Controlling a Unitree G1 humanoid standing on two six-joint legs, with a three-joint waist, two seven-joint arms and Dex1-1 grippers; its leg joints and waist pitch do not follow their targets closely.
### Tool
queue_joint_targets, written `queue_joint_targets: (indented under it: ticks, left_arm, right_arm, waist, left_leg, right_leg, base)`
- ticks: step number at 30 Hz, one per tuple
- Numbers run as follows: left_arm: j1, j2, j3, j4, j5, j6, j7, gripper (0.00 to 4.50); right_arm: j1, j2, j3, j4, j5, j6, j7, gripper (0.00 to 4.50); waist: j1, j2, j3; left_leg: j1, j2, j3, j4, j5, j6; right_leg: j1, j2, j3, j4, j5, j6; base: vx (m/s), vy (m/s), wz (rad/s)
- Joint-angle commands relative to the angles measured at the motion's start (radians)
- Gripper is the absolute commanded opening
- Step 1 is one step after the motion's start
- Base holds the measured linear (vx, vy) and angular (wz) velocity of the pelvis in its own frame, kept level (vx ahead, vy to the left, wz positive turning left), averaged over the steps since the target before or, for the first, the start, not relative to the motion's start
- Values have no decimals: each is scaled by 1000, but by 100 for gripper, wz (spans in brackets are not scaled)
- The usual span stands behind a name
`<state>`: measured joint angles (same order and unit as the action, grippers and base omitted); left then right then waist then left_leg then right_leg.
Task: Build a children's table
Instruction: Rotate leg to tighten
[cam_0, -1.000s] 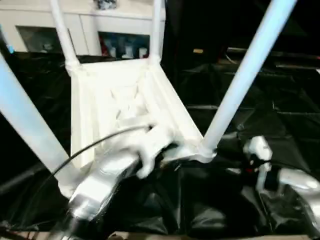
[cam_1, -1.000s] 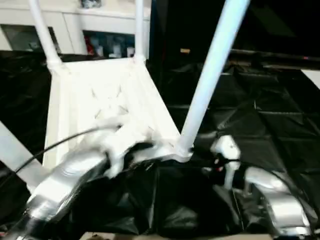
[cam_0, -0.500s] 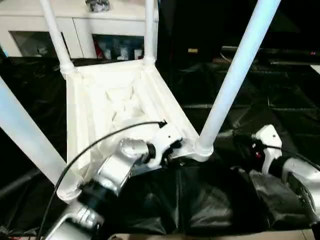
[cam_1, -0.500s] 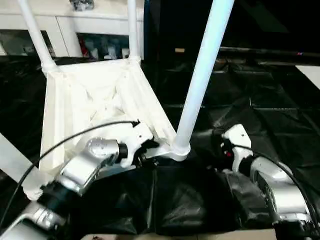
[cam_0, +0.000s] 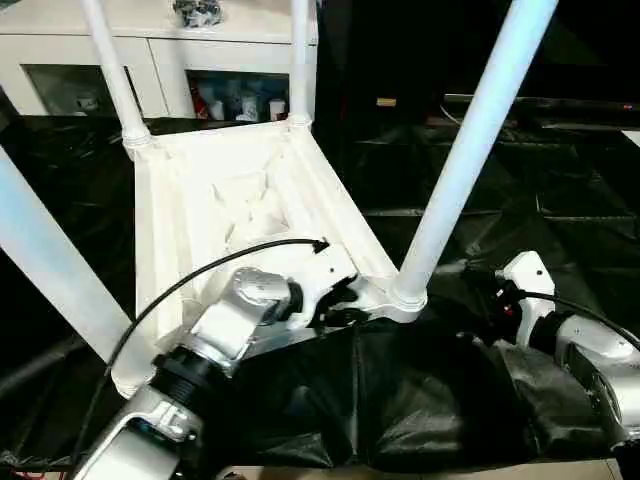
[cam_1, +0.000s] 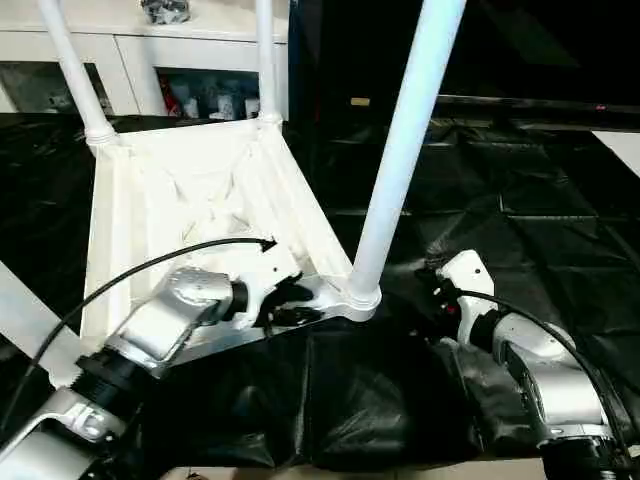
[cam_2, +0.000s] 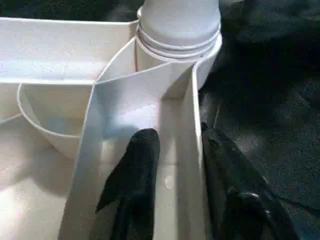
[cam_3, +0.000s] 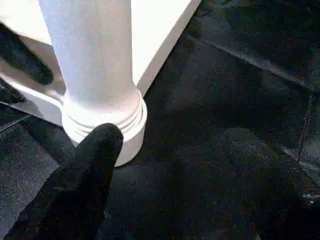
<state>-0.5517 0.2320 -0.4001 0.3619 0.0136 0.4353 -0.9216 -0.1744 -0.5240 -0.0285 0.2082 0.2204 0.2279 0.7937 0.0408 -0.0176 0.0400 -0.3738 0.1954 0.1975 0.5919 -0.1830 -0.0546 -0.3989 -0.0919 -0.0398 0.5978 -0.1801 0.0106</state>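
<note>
A black crinkled plastic sheet (cam_0: 560, 220) covers the ground, and on it lies the white plastic rectangular tabletop (cam_0: 190, 230), upside down, its ribbed underside facing up. Four long white tapered tubular legs stand upright from its round corner sockets: the near right leg (cam_0: 470, 140), the near left leg (cam_0: 45, 260), the far left leg (cam_0: 115, 70) and the far right leg (cam_0: 298, 55). Beyond the tabletop stands a white glass-fronted cabinet (cam_0: 170, 60).

The silver left forearm (cam_0: 235, 320) reaches over the tabletop's near edge. The left gripper (cam_2: 175, 165) straddles the tabletop's thin outer side wall (cam_2: 192, 150), just short of the near right corner socket (cam_2: 175, 55): one black finger (cam_2: 137, 170) sits inside the tray, clear of the wall, the other finger (cam_2: 220, 170) outside over the black sheet. The jaws stand narrow on either side of that wall; they are closing, but do not grip it yet.

The silver right forearm (cam_0: 590, 360) lies low over the sheet, to the right of the near right leg. The right gripper (cam_3: 175, 165) is spread wide and holds nothing; one black fingertip (cam_3: 102, 142) is at the ringed base of that leg (cam_3: 107, 115), seemingly touching it, and the other finger (cam_3: 260, 170) hangs over bare sheet, well apart from the leg.
</note>
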Motion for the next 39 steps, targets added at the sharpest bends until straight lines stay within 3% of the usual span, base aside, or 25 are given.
queue_joint_targets:
  ticks: [1,13,14,16,21,27,31,35,37,38,39]
  left_arm:
    - [18,15,-24,1,3,10,-18,117]
    - [21,28,-41,13,8,0,-60,19]
    - [24,35,-39,12,2,-9,-77,7]
    - [24,37,-38,12,0,-11,-80,2]
    - [73,124,-38,-28,-49,-184,-249,0]
    - [101,183,-29,-31,-53,-203,-281,0]
    - [114,211,-22,-27,-56,-234,-313,0]
    - [117,223,-20,-33,-63,-241,-331,0]
    - [116,223,-20,-34,-64,-239,-332,0]
    - [116,223,-21,-35,-65,-238,-331,0]
    - [115,222,-22,-36,-66,-238,-332,0]
  right_arm:
    - [-18,-3,10,10,-13,-12,5,370]
    - [-33,-1,17,27,-11,-28,20,370]
    - [-33,0,12,27,11,-9,39,397]
    - [-33,0,11,28,18,-5,44,404]
    - [9,-16,58,-43,60,-7,166,439]
    - [7,7,134,-58,19,-51,194,449]
    - [-16,35,168,-35,11,-56,227,449]
    - [-72,59,205,44,-14,-89,236,449]
    - [-88,66,209,62,-21,-102,232,449]
    - [-102,72,211,77,-24,-111,231,422]
    - [-116,77,211,86,-24,-113,238,422]
  waist:
    - [4,-12,-56]
    - [5,-6,-55]
    - [4,-8,-55]
    - [5,-8,-53]
    - [6,-5,-51]
    - [2,1,-48]
    - [-2,-3,-49]
    - [-1,-6,-49]
    - [-5,-7,-49]
    - [-3,-4,-49]
    - [-4,-7,-48]
  left_leg:
    - [11,29,-14,-66,-220,58]
    - [10,29,-15,-68,-225,57]
    - [11,30,-15,-68,-237,54]
    - [12,29,-14,-69,-244,53]
    - [11,32,-18,-75,-279,48]
    - [16,35,-20,-82,-331,14]
    - [12,32,-21,-82,-332,13]
    - [17,35,-17,-81,-312,15]
    - [12,34,-19,-82,-311,14]
    - [16,35,-18,-81,-310,11]
    - [15,34,-18,-81,-309,11]
  right_leg:
    - [43,-38,24,-73,-216,-218]
    - [42,-39,25,-74,-233,-215]
    - [41,-39,25,-76,-245,-211]
    - [40,-39,25,-78,-258,-210]
    - [37,-40,26,-82,-305,-185]
    - [29,-41,27,-82,-360,-174]
    - [30,-43,28,-81,-364,-176]
    - [27,-42,31,-78,-332,-187]
    - [30,-43,30,-76,-335,-193]
    - [26,-44,31,-76,-336,-193]
    - [28,-43,31,-75,-334,-196]
  base:
    - [0,0,0]
    - [0,0,0]
    - [0,0,0]
    - [0,0,0]
    - [0,0,0]
    - [0,0,0]
    - [0,0,0]
    - [0,0,0]
    - [0,0,0]
    - [0,0,0]
    - [0,0,0]
